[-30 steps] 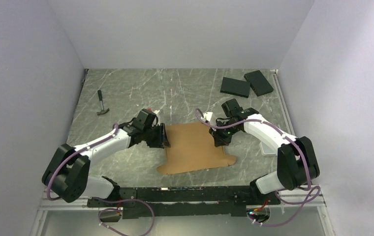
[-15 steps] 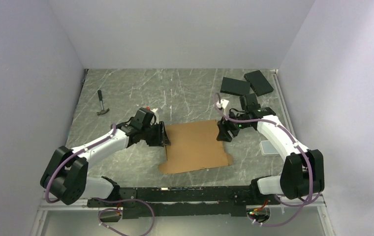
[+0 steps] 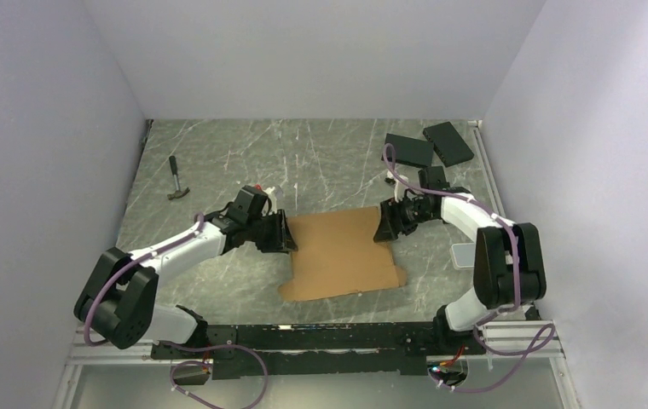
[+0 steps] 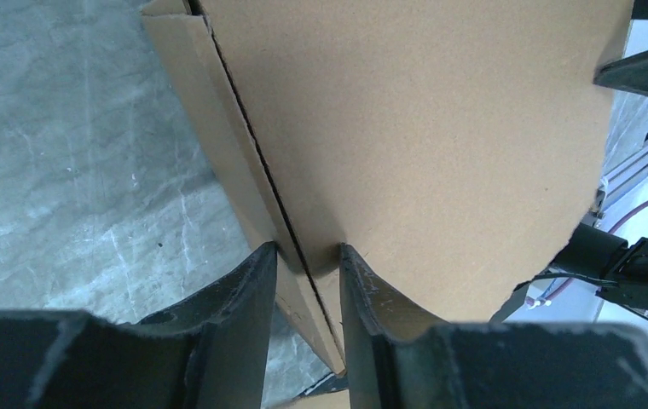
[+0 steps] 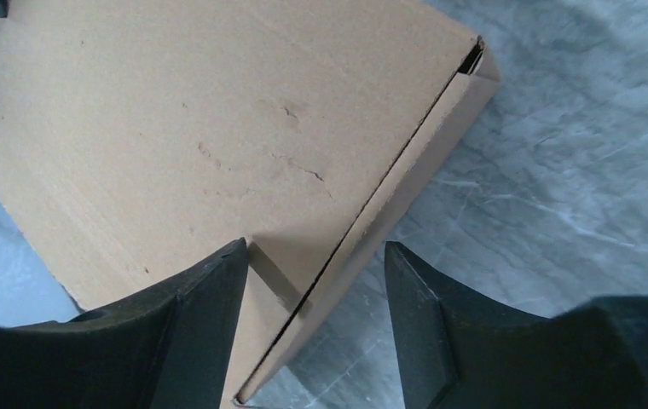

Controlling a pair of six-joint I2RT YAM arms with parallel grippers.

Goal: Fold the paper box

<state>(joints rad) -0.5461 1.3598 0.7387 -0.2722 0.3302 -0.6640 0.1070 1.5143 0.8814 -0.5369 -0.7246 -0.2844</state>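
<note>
From above, the box (image 3: 338,254) lies flat and closed in the middle of the tabletop (image 3: 218,162), between the two arms; its brown top panel covers whatever may be inside. The left tool (image 3: 285,234) sits at its left edge and the right tool (image 3: 386,223) at its far right corner. Well apart from the box, a hammer (image 3: 176,179) lies toward the far left, and two black slabs (image 3: 408,149) lie side by side in the far right corner. A grey tray (image 3: 462,256) near the right edge is partly hidden behind the right arm. In the left wrist view, the left tool (image 4: 308,251) is narrow, its fingers (image 4: 235,298) pinching the box's edge (image 4: 244,153): one presses the side wall and the other rests on the top panel (image 4: 423,128), with the seam running up between them. Beyond the box's far edge, dark parts of the other arm are cut off by the frame and hard to make out. In the right wrist view, the right tool (image 5: 316,247) stands wide, straddling the box's side wall (image 5: 389,204) with nothing gripped. One finger (image 5: 210,290) is over the top panel and the other is clear of the cardboard, above the tabletop. A finger's shadow on the top panel shows between them, and a dark slit opens at the corner (image 5: 472,53), too narrow to see inside.
</note>
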